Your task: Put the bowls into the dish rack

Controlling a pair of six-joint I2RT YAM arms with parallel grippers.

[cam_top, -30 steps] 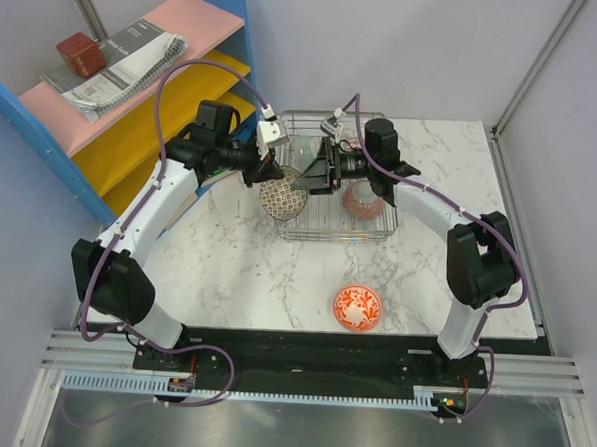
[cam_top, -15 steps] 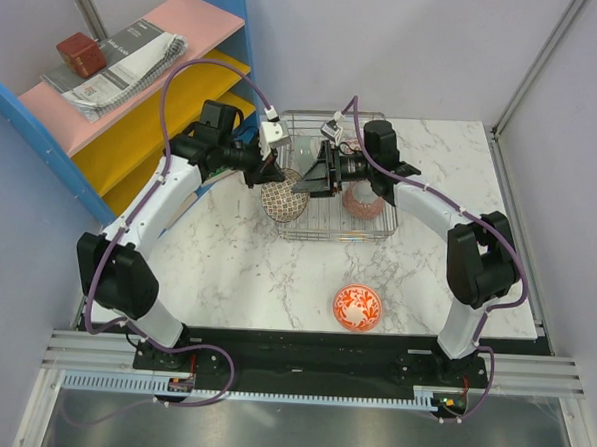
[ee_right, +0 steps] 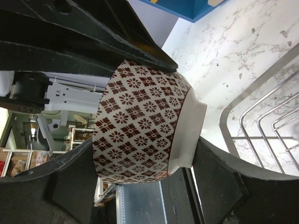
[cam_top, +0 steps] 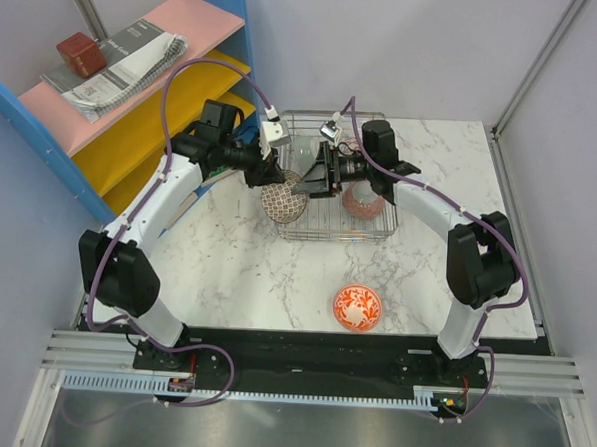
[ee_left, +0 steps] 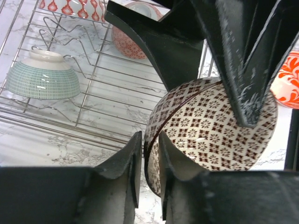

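— Where is the brown-patterned bowl (cam_top: 283,199)?

— On its side at the lower-left corner of the dish rack (cam_top: 324,223) in the overhead view, just left of frame centre, caught between the two arms.

— Which one has it?

— Both, by the look of it. The left gripper (ee_left: 149,138) pinches the rim. At the bottom of its wrist view, one finger sits on each side of the lip, with only the rim between them. The right gripper (ee_right: 145,145) is clasped on the bowl too, its fingers spread wide. One presses the patterned outer wall and the other the white foot, and both touch as far as its own wrist view shows.

— Anything else in the rack?

— A pale green bowl (ee_left: 42,79) lies upside down on the wires at the left of the left wrist view. A pink-red patterned bowl (ee_left: 127,39) sits near the top centre, partly hidden behind a right finger. I cannot tell which way up it lies.

— And outside the rack?

— The red-orange floral bowl (cam_top: 357,307) stands mouth up on the marble table (cam_top: 236,270), at the lower centre of the overhead view and well apart from the rack. At the upper left is a blue-framed shelf (cam_top: 133,135), with a notebook (cam_top: 127,59) and a red block (cam_top: 77,52) on its pink top.
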